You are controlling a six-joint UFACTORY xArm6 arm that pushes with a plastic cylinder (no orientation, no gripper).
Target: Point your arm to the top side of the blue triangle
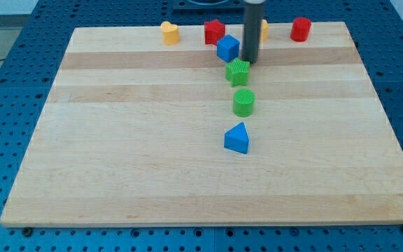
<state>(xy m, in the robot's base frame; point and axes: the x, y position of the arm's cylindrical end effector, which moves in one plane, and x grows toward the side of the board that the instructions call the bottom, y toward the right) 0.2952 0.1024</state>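
The blue triangle [237, 138] lies near the middle of the wooden board [117, 140]. My tip [248, 61] is well above it toward the view's top, between the blue cube [227, 47] on its left and the green star [238, 72] just below it. A green cylinder [243, 102] stands between the green star and the blue triangle, so two green blocks lie on the line from my tip to the triangle.
Along the board's top edge sit a yellow heart-like block [170, 32], a red star [214, 31], a yellow block [263, 29] partly hidden behind the rod, and a red cylinder [300, 29]. Blue pegboard surrounds the board.
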